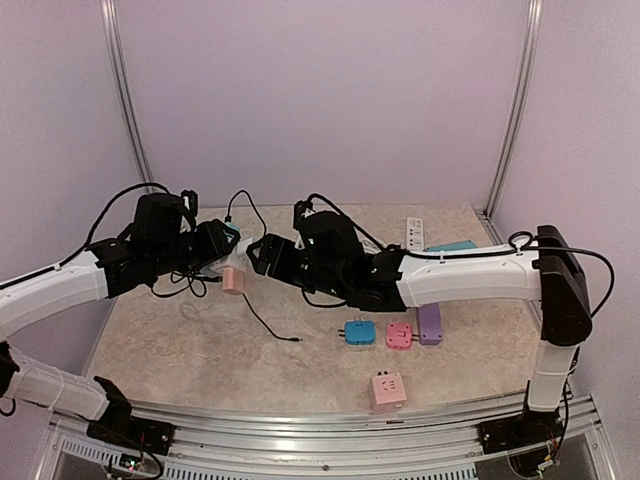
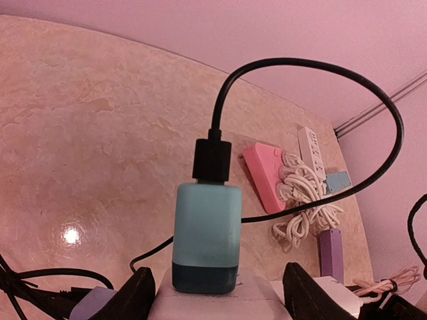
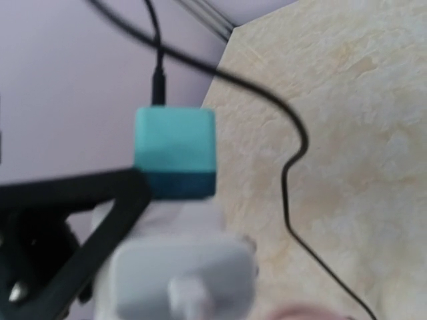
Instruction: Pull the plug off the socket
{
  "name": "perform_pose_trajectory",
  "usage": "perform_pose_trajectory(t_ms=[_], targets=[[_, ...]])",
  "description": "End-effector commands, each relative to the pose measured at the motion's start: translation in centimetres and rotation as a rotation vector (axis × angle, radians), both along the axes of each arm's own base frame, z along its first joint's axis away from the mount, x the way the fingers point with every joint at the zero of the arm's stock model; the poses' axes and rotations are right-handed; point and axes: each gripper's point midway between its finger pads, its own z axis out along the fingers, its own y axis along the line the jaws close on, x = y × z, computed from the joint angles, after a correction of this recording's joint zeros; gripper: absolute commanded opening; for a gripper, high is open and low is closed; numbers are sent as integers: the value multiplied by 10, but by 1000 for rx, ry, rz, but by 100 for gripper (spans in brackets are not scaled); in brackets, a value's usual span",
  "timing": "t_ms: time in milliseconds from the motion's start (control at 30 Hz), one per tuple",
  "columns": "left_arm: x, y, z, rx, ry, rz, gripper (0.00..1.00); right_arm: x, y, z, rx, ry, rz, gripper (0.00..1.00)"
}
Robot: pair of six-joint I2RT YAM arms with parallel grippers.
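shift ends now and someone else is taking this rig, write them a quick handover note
Left pincer: shut on the white socket, one finger on each side.
Right pincer: close beside the teal plug, not gripping it; its jaws stand open.
Plugs: still seated in the socket, black cable leaving the teal one's top.
Done: socket is secured.
Left: close the right pincer on the white plug facing it and pull it straight out of the socket.
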Motion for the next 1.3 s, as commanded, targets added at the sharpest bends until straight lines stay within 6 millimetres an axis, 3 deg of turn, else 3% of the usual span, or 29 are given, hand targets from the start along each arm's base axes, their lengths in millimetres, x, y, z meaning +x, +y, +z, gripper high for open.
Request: perform_pose_trajectory(t_ms=[0,233,667,1100,1267], targets=[[1,-5,32,-61,-99,-1,31,15,1,-8,-11,16,-22,76],[0,-9,29,-59,-92,-11,31,21,6,0,8,-5,-16,64],[-1,-14,30,-55,-96,-39,31,24,10,2,0,-32,84,63],[-10,-24,47,-105,-149,-115,31,25,9,2,-38,-71,148,59],[-16,-34,48,-125,-151,-163,32,28,7,2,-45,-84,133,51]])
